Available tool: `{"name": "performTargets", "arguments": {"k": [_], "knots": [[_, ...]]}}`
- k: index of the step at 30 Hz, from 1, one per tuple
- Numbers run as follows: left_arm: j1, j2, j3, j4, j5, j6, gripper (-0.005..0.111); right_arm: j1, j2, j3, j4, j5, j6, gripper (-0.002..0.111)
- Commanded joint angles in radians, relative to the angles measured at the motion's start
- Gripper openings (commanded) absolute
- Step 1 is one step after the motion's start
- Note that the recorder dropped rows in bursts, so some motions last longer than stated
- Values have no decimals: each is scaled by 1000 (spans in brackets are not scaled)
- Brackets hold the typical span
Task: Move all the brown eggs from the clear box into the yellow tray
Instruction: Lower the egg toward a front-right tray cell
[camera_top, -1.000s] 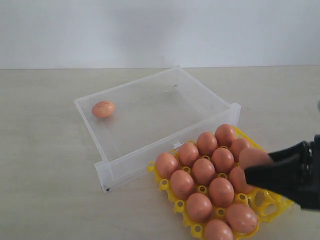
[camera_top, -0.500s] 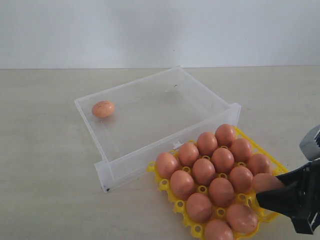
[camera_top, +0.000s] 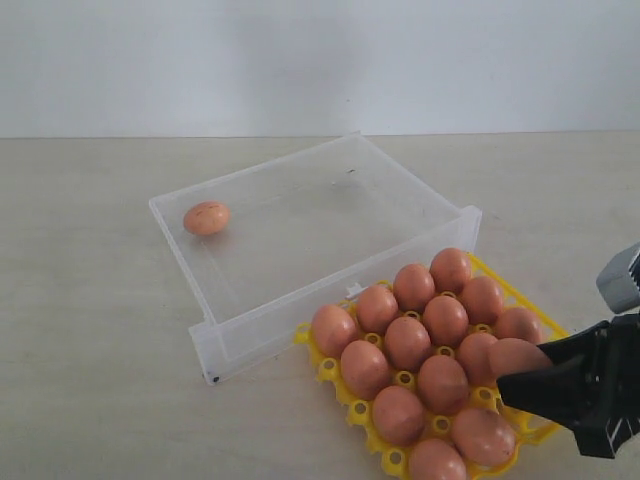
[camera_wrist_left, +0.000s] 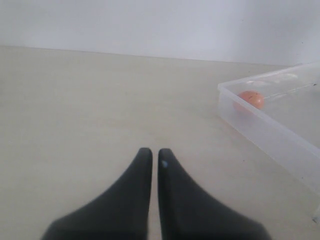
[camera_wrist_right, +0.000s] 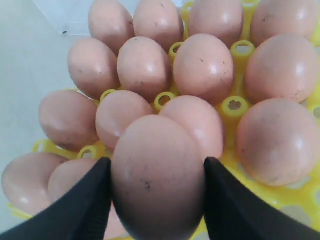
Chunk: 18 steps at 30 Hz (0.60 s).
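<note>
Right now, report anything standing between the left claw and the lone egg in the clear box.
Only the clear box's near wall: the egg lies just behind it. No other object shows between it and the left claw.

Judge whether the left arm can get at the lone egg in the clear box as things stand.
Probably yes: only table lies between the left gripper and the open-topped clear box, and the lone egg sits near its low wall. The shut jaws must open.

Left gripper (camera_wrist_left: 154, 152): black, tapered, matte.
</note>
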Motion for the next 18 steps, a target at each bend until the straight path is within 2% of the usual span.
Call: {"name": "performTargets", "arguments": {"k": [1,4,6,18], "knots": [[3,-3,3,-3,-5,-1,4,-1,2,0,8,-4,19,39],[3,-3,3,-3,-5,-1,4,-1,2,0,8,-8,42,54],[3,-3,3,-3,-5,-1,4,-1,2,0,8,-17,47,58],[3,-3,3,-3,-5,-1,4,-1,2,0,28,-21,49,58]]}}
